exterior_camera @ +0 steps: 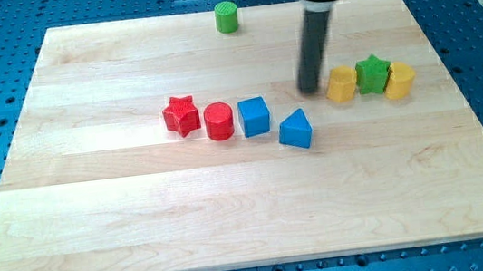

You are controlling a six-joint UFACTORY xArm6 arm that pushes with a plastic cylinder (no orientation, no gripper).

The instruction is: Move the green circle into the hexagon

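green circle [226, 17] sits at the far edge of the board, well apart from everything else. my tip [310, 89] rests on the wood just left of the yellow hexagon [341, 84], grasping nothing, since it is only a bare rod. from my tip the circle lies far and to the left, so i judge the rod must get round to the circle's far-left side and push it near and right toward the hexagon.
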